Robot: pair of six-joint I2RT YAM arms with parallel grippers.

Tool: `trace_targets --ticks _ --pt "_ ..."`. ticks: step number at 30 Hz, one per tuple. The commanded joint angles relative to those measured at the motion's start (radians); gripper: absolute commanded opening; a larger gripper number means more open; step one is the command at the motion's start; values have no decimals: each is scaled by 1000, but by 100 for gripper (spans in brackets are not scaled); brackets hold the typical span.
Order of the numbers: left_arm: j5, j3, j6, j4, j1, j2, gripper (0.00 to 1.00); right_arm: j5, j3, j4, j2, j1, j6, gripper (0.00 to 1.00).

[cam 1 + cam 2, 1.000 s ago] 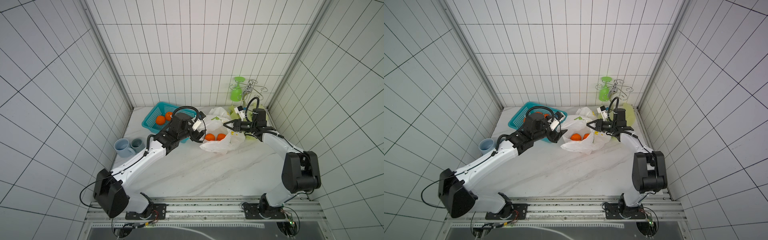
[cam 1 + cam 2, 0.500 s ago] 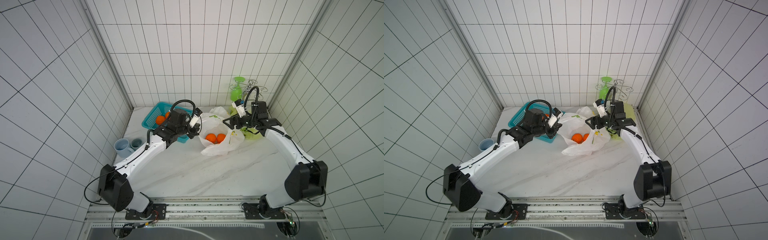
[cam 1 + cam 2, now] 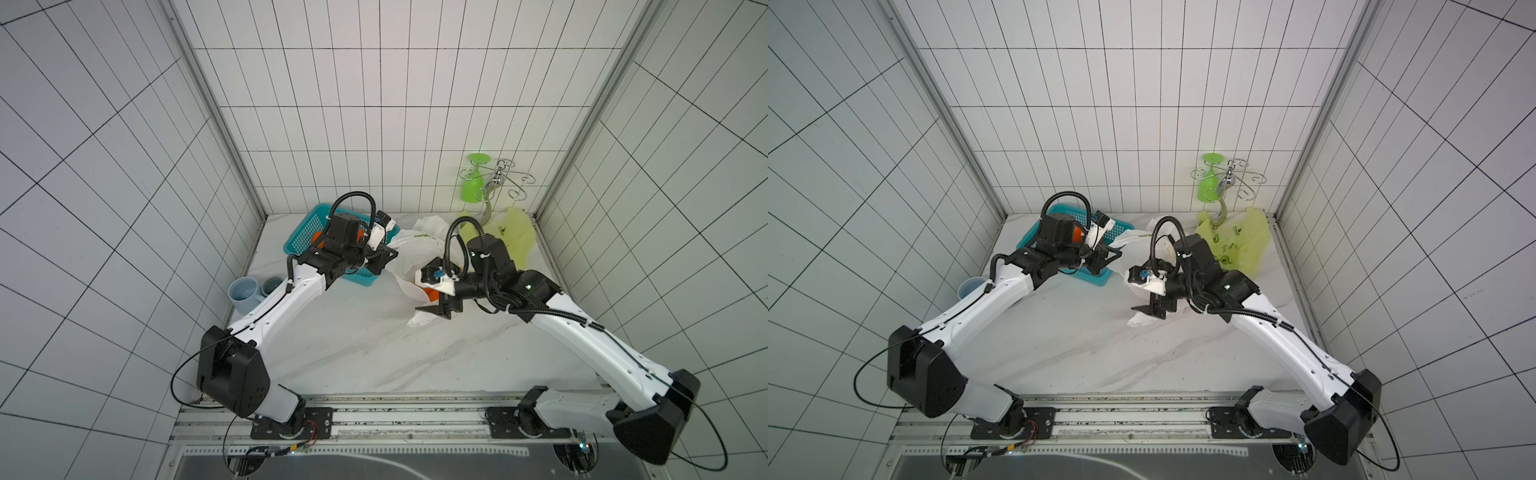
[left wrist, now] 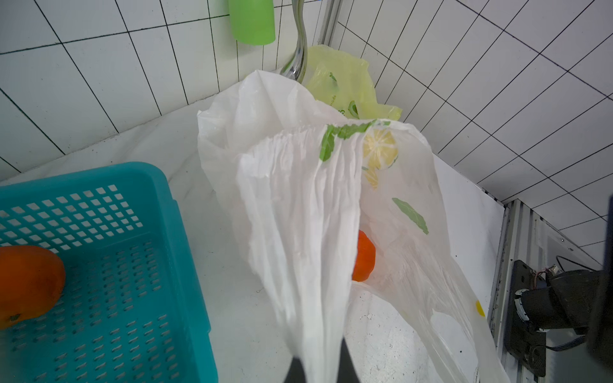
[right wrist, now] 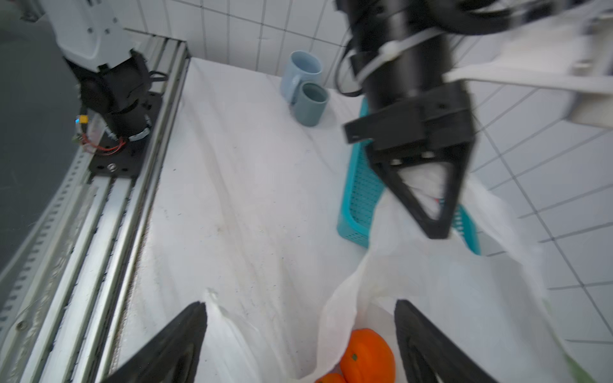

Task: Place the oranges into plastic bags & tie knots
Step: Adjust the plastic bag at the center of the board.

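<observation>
The white lemon-print plastic bag (image 4: pixel 298 199) lies open on the table, with an orange (image 4: pixel 363 257) inside. My left gripper (image 4: pixel 318 368) is shut on its gathered edge, next to the basket in a top view (image 3: pixel 390 255). On the bag's near side my right gripper (image 5: pixel 300 305) stands open, low over the bag, with the bag's loose near edge between its fingers, not gripped. In a top view the right gripper (image 3: pixel 434 316) hides most of the bag. Another orange (image 4: pixel 26 282) sits in the teal basket (image 4: pixel 159 205). The yellow-green bag (image 3: pixel 515 237) lies crumpled at the back right. No knots are in view.
Two grey-blue mugs (image 3: pixel 249 291) stand by the left wall. A metal rack holding a green glass (image 3: pixel 473 183) stands at the back right corner. The rail with the arm bases (image 3: pixel 374 419) runs along the table's front edge.
My left gripper has shut on the white bag's edge beside the basket. My right gripper has let go of the bag, opened, and swung over to its near side.
</observation>
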Motion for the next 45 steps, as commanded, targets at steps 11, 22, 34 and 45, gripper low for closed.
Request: trace_targets --ticks 11,22,34,45 --pt "34 38 -29 -14 11 17 0 182 -177 79 75 137 -59 32" --pt "190 182 109 -231 121 -114 0 -198 226 -10 -60 -235 231 0" --pt "104 356 101 -351 132 -162 0 -308 547 108 114 -643 711 0" --pt "51 333 114 -345 132 -165 35 -487 529 266 211 -713 776 0"
